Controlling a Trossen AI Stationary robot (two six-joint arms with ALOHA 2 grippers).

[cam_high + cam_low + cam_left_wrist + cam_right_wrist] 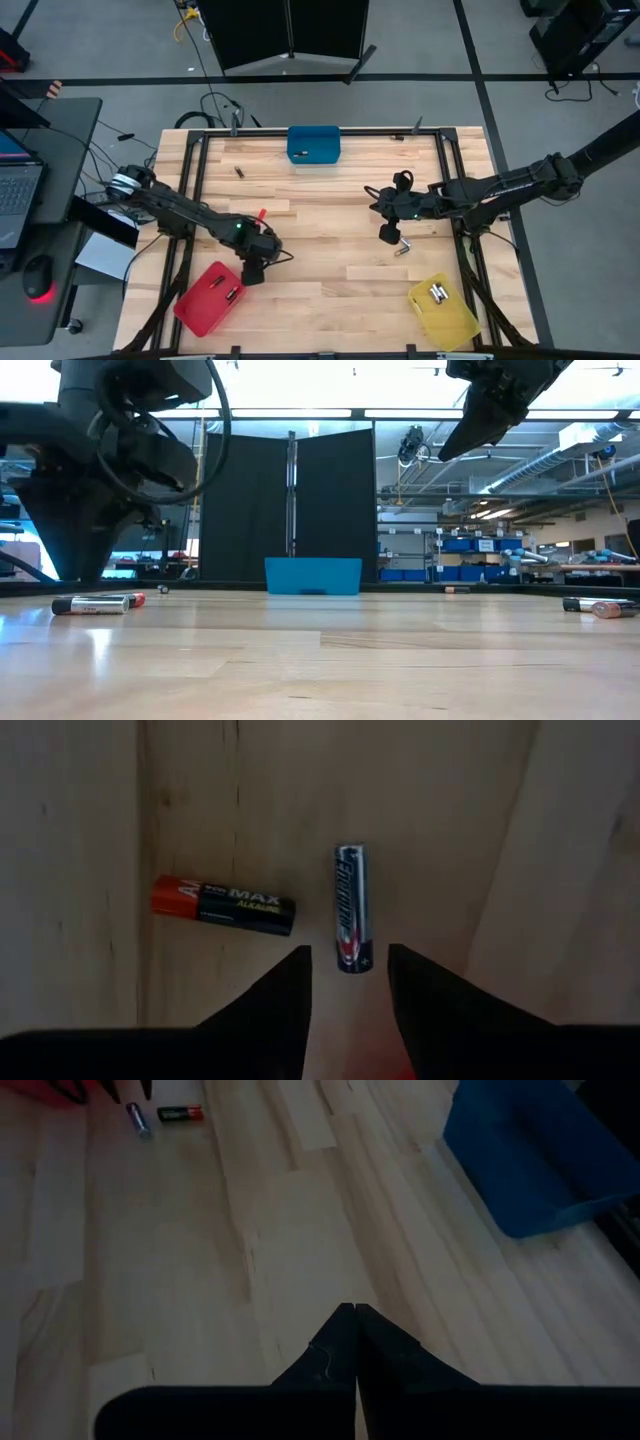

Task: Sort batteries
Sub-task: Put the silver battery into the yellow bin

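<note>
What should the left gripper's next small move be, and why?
Probably lower straight down and close. The left gripper is open, and its fingers already straddle the near end of the silver battery; the black-and-red battery lies apart beside it, so a grasp looks clean.

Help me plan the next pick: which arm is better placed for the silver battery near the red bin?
Left. Its open gripper hangs right over the silver battery; the right gripper is shut, farther away.
</note>
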